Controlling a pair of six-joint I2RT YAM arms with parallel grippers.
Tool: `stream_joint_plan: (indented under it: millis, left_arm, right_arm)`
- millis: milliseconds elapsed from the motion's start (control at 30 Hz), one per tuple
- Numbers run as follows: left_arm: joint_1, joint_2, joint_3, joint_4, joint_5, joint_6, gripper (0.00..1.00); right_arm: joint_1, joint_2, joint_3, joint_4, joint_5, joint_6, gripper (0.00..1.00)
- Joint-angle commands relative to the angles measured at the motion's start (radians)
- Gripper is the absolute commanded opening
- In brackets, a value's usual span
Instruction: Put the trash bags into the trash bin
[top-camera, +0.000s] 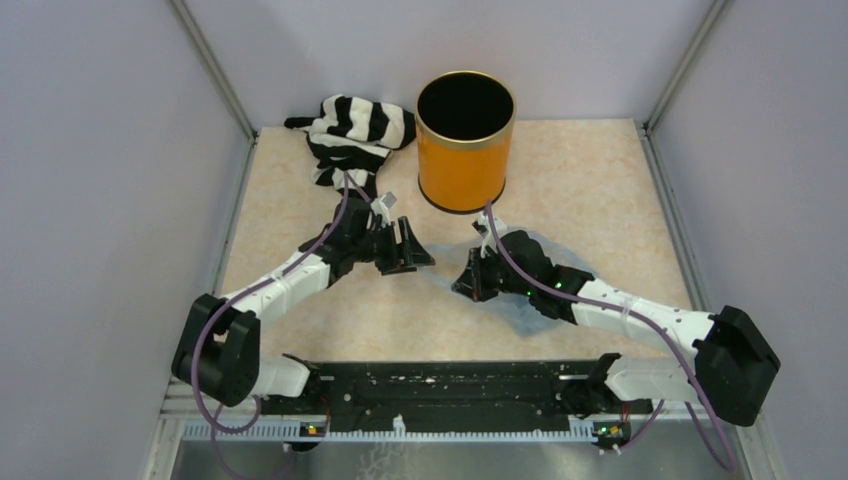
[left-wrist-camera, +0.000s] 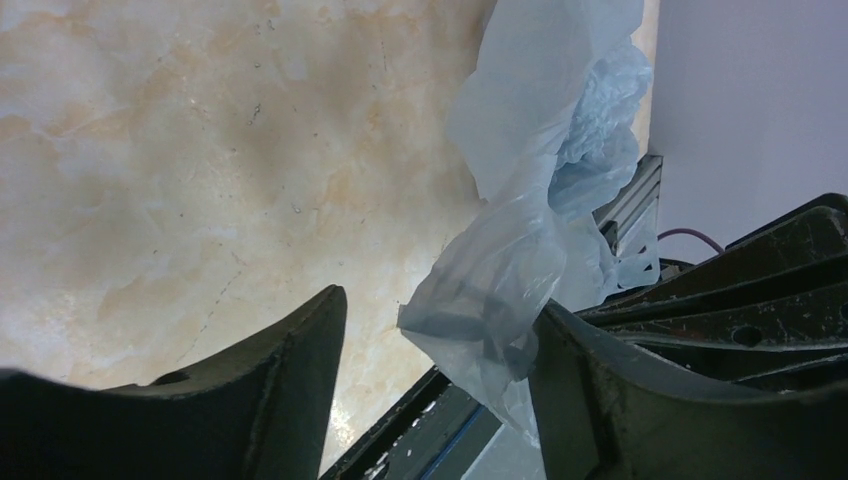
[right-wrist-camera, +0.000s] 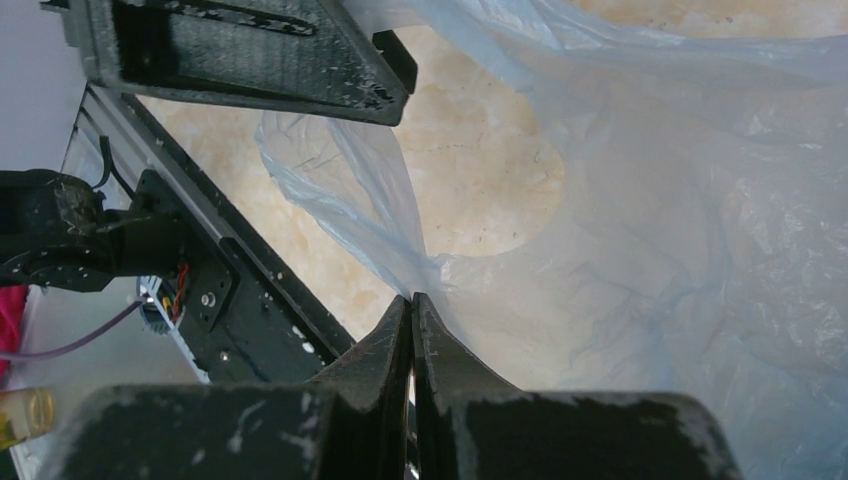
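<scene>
The light-blue translucent trash bag (top-camera: 517, 312) lies crumpled on the table, mostly under my right arm. My right gripper (top-camera: 462, 283) is shut on a fold of it; in the right wrist view the jaws (right-wrist-camera: 412, 298) pinch the plastic and the bag (right-wrist-camera: 650, 200) spreads to the right. My left gripper (top-camera: 418, 258) is open just left of the right one. In the left wrist view (left-wrist-camera: 440, 305) a raised part of the bag (left-wrist-camera: 540, 180) hangs against its right finger (left-wrist-camera: 590, 380). The orange trash bin (top-camera: 465, 150) stands upright behind both grippers, its black inside showing nothing in it.
A black-and-white striped cloth (top-camera: 350, 132) lies at the back left beside the bin. Grey walls with metal rails close in the table on three sides. The black base rail (top-camera: 450, 385) runs along the near edge.
</scene>
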Motion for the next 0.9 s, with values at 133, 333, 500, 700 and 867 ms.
stream_joint_plan:
  millis: [133, 333, 500, 700, 867]
  left_arm:
    - [0.003, 0.031, 0.025, 0.060, 0.020, -0.011, 0.34]
    - [0.018, -0.020, 0.066, -0.180, -0.243, 0.145, 0.08]
    - [0.046, -0.067, 0.062, -0.265, -0.337, 0.195, 0.03]
    - [0.090, -0.107, 0.057, -0.299, -0.370, 0.221, 0.03]
    - [0.118, -0.115, 0.059, -0.317, -0.373, 0.239, 0.03]
  right_arm:
    - [0.053, 0.015, 0.024, 0.004, -0.031, -0.013, 0.00]
    - [0.057, -0.021, 0.049, -0.116, 0.059, 0.000, 0.42]
    - [0.054, -0.078, 0.108, -0.284, 0.198, 0.011, 0.65]
    - [0.021, -0.179, 0.153, -0.454, 0.333, 0.033, 0.68]
    - [-0.122, -0.250, 0.118, -0.558, 0.382, 0.049, 0.68]
